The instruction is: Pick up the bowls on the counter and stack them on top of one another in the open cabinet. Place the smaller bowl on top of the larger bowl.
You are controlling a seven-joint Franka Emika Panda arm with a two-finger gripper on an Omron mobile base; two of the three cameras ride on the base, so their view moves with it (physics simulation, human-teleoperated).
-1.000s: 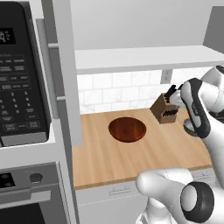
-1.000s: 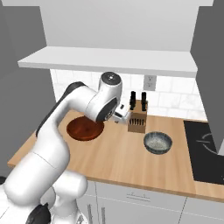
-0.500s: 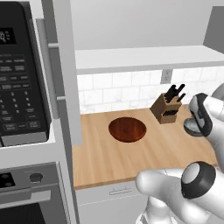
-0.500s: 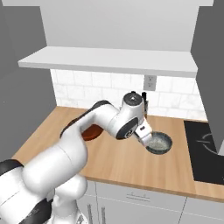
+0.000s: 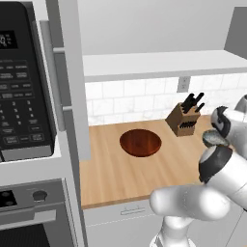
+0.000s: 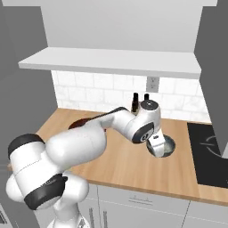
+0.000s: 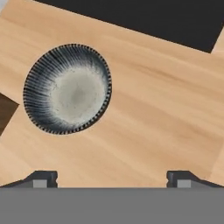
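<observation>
1. Right, the counter (image 6: 133, 164) runs tan and wide under the cabinet (image 6: 111, 62), whose pale shelf sits above the tiled wall.
2. The brown bowl (image 5: 140, 143) rests on the counter left of the knife block (image 5: 184, 120) — well apart from the arm's working end.
3. The grey bowl (image 7: 67, 88) stands upright on the counter near the black cooktop (image 6: 209, 153).
4. The gripper (image 7: 111, 179) hangs above it — fingers spread wide, nothing between them, bowl off to one side.
</observation>
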